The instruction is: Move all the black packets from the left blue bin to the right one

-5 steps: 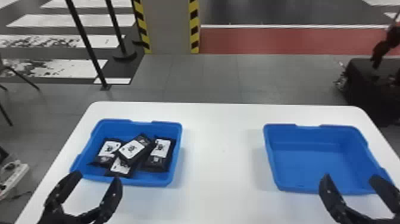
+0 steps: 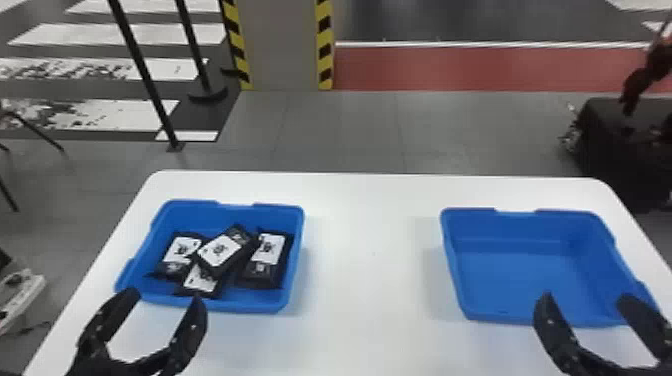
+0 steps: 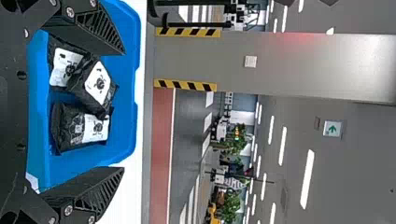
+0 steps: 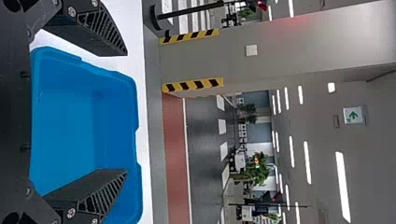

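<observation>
In the left half of the head view, a shallow blue plastic bin (image 2: 240,306) on the white, smooth-topped surface (image 2: 370,250) contains four soft black packets (image 2: 267,272) with white labels. One packet (image 2: 225,250) lies slantwise on top of the pile, overlapping the packet to its left (image 2: 177,255) and the packet below it (image 2: 200,282). At right of frame is the destination, a matching blue plastic bin (image 2: 500,317).

Hand status: the black two-fingered left hand (image 2: 164,297), lower left, has its fingers spread and grasps nothing. The black two-fingered right hand (image 2: 587,298), lower right, is likewise released, at the near side of the destination bin.

Step in hand: preparation for the first pick; all visible packets await transfer.

Next move: advance the left hand over the source bin, lower it and close on one packet. The slanted packet appears the most accessible. Align the fingers across its body, as a loose grip could drag the packets beneath. Lift clear of the rim before carrying it rightward.
</observation>
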Robot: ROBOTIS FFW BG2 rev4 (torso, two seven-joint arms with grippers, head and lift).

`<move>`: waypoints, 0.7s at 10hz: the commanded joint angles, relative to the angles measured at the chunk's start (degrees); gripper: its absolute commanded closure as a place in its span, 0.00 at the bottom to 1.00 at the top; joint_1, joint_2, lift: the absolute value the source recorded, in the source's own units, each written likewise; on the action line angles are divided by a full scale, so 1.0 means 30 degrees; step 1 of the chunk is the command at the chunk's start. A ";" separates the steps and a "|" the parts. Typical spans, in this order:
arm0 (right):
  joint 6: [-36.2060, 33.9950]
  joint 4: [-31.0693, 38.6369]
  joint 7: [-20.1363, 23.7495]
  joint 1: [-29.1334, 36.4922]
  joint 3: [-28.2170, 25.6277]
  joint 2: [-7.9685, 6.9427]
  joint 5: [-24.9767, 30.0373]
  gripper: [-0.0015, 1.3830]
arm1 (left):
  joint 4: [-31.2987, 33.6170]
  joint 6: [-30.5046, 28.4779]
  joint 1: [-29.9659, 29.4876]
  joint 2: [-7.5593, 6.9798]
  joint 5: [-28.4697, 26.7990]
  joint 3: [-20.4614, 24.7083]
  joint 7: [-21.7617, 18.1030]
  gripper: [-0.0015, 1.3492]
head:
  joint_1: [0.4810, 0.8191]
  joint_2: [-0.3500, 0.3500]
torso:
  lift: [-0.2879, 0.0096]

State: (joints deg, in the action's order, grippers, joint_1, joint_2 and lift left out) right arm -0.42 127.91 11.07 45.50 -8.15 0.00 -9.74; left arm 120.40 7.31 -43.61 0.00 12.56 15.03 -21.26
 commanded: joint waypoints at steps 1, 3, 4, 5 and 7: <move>-0.0001 -0.0051 0.0001 -0.0026 0.0020 -0.0017 -0.0035 0.09 | -0.0078 0.0000 0.0008 0.0050 0.0033 -0.0030 -0.0003 0.11 | 0.63 0.58 | 0.60; 0.0046 -0.0145 0.0030 -0.0026 0.0020 -0.0017 -0.0093 0.09 | -0.0312 -0.0562 0.0148 0.0050 0.0004 -0.0030 -0.0003 0.11 | 0.63 0.58 | 0.60; 0.0046 -0.0145 0.0030 -0.0026 0.0020 -0.0017 -0.0093 0.09 | -0.0406 -0.1218 0.0383 0.0050 -0.0084 -0.0001 -0.0003 0.11 | 0.63 0.58 | 0.60; 0.0093 -0.0145 0.0030 -0.0026 0.0020 -0.0017 -0.0123 0.09 | -0.0406 -0.2156 0.0898 -0.0029 -0.0494 -0.0001 -0.0149 0.12 | 0.63 0.58 | 0.60; 0.0093 -0.0191 0.0001 -0.0026 0.0020 -0.0017 -0.0152 0.09 | -0.0453 -0.3421 0.2023 -0.0645 -0.1110 0.0116 -0.0178 0.13 | 0.63 0.57 | 0.60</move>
State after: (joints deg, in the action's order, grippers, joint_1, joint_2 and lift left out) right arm -0.13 127.43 11.14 45.42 -8.09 0.00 -10.16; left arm 119.10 -1.78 -38.64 -1.58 9.99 15.04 -21.82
